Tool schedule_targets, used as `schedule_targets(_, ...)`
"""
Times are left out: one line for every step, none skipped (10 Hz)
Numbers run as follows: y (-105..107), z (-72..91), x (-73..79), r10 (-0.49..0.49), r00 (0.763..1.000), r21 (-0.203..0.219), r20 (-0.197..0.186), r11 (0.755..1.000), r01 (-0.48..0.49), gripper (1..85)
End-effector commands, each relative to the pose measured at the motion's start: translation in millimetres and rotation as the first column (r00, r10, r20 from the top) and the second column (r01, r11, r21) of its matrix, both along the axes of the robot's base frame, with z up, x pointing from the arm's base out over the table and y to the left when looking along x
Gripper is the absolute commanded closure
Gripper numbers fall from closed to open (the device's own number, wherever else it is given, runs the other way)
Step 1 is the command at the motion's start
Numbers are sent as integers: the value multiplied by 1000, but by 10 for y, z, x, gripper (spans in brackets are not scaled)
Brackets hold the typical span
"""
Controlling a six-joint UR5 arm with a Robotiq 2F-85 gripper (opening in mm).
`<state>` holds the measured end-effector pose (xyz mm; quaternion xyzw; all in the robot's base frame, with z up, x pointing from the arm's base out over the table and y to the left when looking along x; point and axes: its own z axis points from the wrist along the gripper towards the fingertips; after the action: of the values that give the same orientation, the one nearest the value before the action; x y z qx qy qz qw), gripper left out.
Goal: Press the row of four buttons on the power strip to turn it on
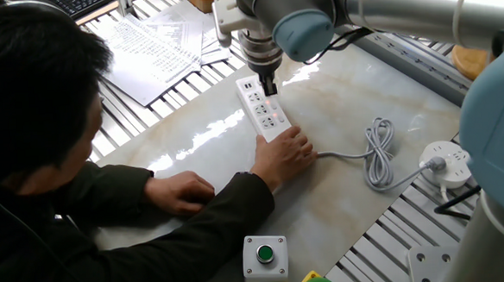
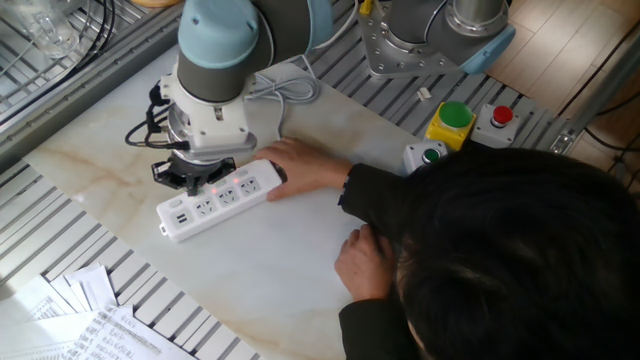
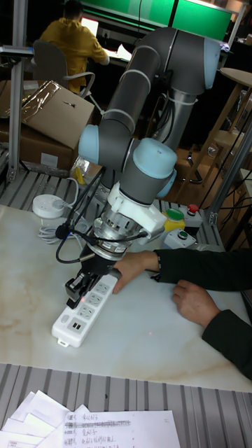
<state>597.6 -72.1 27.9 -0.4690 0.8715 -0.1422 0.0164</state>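
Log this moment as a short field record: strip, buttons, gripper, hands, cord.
strip: power strip flat on the table
buttons: red lights showing along its edge
gripper: gripper down over the strip's button edge; fingers closed
hands: one hand holds the strip's cord end, other hand rests on the table
cord: cord looped, runs to a round socket

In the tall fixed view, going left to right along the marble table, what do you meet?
Round white socket disc → power strip with the gripper over it → the person's hand holding the strip's end → their other hand resting on the table.
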Motion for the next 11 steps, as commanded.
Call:
schedule_targets(14,-184,-44,-12,1000,24,15,1000,12,847)
schedule_targets(38,-198,-62,-19,1000,20,19,1000,19,847)
schedule_targets(96,-96,-136,-46,999,-19,27,999,46,847)
schedule_targets(199,172,-247,-82,996,-83,22,993,83,847)
schedule_targets(376,363,-511,-168,986,-65,3,984,168,847)
schedule_targets(318,454,-384,-99,995,-52,17,994,100,847)
schedule_targets(283,477,-328,-80,997,-24,5,996,80,847)
schedule_targets(215,521,-266,-68,998,-27,10,997,68,847)
schedule_targets(148,559,-203,-55,998,-28,16,998,56,847)
schedule_targets(112,589,-159,-42,999,-12,14,999,42,847)
schedule_targets(80,621,-121,-31,999,6,13,999,31,847)
